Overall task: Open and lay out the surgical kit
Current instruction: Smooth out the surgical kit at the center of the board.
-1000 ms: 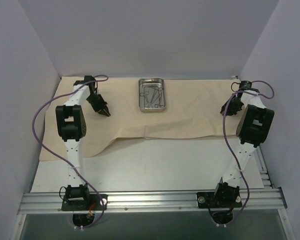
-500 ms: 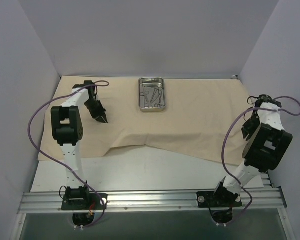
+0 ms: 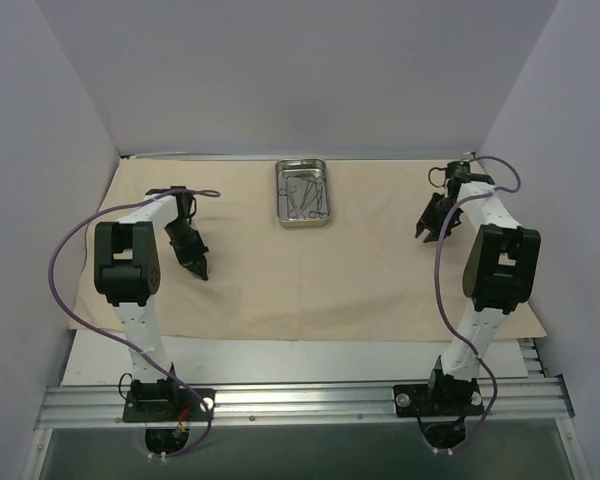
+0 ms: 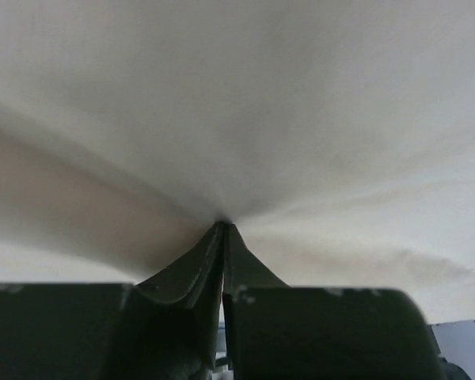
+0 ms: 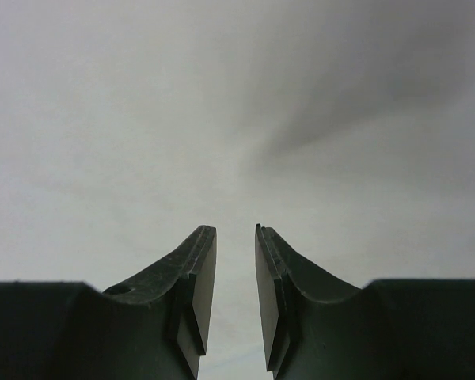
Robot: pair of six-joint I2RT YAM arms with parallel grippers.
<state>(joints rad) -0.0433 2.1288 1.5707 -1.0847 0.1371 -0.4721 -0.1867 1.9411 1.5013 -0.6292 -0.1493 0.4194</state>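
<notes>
The beige cloth wrap (image 3: 360, 270) lies spread flat across the table. The small steel tray (image 3: 280, 195) stands on it at the back centre, with several thin silver instruments (image 3: 305, 192) inside. My left gripper (image 3: 200, 272) is down on the cloth's left part. In the left wrist view the gripper (image 4: 222, 224) is shut, pinching the cloth (image 4: 261, 103), whose creases run into the tips. My right gripper (image 3: 423, 232) hovers at the back right. In the right wrist view it (image 5: 235, 229) is open and empty over the cloth (image 5: 142, 119).
A bare white strip of table (image 3: 280, 360) shows in front of the cloth's near edge. The aluminium rail (image 3: 300, 400) with both arm bases runs along the front. Grey walls close in the left, back and right sides. Purple cables loop beside each arm.
The cloth's near edge has come forward and now lies straight and flat. My left gripper moved toward the front with the cloth. My right gripper swung from the right edge back to the back right.
</notes>
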